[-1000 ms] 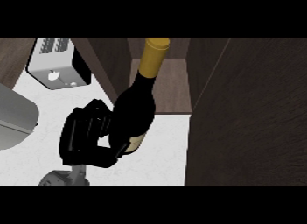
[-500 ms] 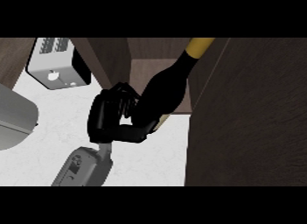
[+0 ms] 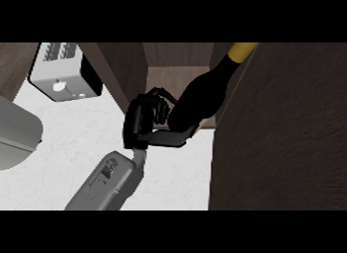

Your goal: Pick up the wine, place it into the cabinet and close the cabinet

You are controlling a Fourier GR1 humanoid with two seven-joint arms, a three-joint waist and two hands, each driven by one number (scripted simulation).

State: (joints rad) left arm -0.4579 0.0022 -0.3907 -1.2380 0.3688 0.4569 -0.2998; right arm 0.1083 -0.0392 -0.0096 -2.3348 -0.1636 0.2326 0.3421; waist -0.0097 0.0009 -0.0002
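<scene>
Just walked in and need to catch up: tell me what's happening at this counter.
One robot hand is curled round the body of a dark wine bottle with a yellow-capped neck. It holds the bottle tilted at the mouth of the open cabinet, neck pointing in toward the upper right. The dark cabinet door stands open at the right. The bottle is not set down yet. A toaster sits on the white counter to the left. No other hand shows.

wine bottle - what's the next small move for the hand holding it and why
Probably carry the wine bottle a little deeper into the open cabinet before lowering it. The left hand is curled round the bottle's lower body, the bottle is tilted with its yellow top toward the opening, and its base hangs near the cabinet's front edge.
</scene>
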